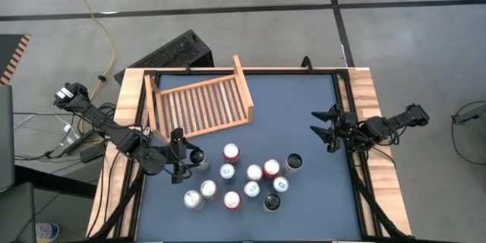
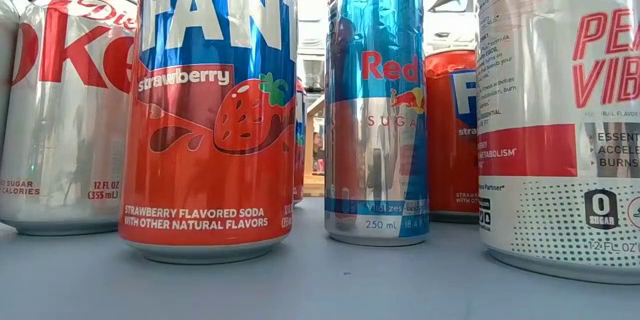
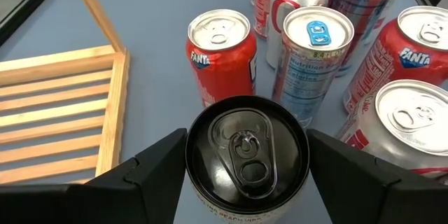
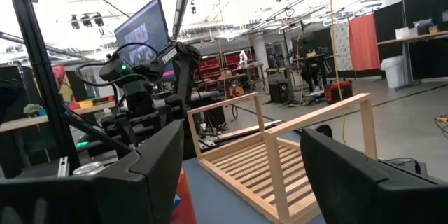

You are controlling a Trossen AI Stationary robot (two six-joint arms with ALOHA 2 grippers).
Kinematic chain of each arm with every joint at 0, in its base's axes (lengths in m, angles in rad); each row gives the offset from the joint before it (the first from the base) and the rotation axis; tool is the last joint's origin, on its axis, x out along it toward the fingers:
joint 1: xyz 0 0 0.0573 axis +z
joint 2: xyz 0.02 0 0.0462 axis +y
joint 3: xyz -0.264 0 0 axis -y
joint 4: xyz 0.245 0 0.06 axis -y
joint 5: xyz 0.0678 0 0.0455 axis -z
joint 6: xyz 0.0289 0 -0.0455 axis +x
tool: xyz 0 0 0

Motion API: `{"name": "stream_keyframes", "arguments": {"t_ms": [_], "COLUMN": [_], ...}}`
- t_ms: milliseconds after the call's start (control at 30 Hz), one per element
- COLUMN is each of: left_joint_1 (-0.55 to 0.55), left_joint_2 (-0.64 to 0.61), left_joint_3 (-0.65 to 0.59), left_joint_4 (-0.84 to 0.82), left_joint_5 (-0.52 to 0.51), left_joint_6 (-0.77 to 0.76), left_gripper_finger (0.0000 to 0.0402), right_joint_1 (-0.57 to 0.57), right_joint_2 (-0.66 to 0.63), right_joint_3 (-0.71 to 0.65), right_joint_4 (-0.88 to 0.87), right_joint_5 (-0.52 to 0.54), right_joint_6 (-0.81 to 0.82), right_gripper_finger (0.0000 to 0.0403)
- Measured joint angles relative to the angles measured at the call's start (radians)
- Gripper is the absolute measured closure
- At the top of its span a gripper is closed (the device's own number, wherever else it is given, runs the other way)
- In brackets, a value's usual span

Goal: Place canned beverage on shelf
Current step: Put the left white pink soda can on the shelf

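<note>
The left gripper [image 3: 245, 164] is around the black can [image 3: 246, 150], right gripper [image 1: 328, 129] open; a loose squeeze could drop it.

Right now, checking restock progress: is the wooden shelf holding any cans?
Empty. The shelf shows only bare slats; all cans stand on the table.
</note>
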Motion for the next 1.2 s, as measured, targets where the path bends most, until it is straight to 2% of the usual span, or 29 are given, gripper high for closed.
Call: {"name": "stream_keyframes", "arguments": {"t_ms": [400,600,800,1033,1200], "left_joint_1": [0.0,0.035,0.117,0.268,0.384], "left_joint_2": [0.002,0.002,0.002,0.001,0.001], "left_joint_3": [0.04,0.058,0.093,0.157,0.21], "left_joint_4": [0.034,0.039,0.039,0.022,0.011], "left_joint_5": [-0.024,-0.035,-0.035,0.042,0.066], "left_joint_6": [-0.006,0.0,0.049,0.13,0.243], "left_gripper_finger": [0.0145,0.0145,0.0145,0.0145,0.0146], "right_joint_1": [0.0,0.0,0.0,0.0,0.0], "right_joint_2": [0.0,0.0,0.0,0.0,0.0], "right_joint_3": [0.0,0.0,0.0,0.0,0.0], "right_joint_4": [-0.026,-0.026,-0.026,-0.029,-0.029], "right_joint_5": [0.0,0.0,0.0,0.0,0.0], "right_joint_6": [0.0,-0.002,-0.002,-0.002,-0.002], "right_gripper_finger": [0.0128,0.0128,0.0128,0.0128,0.0128]}}
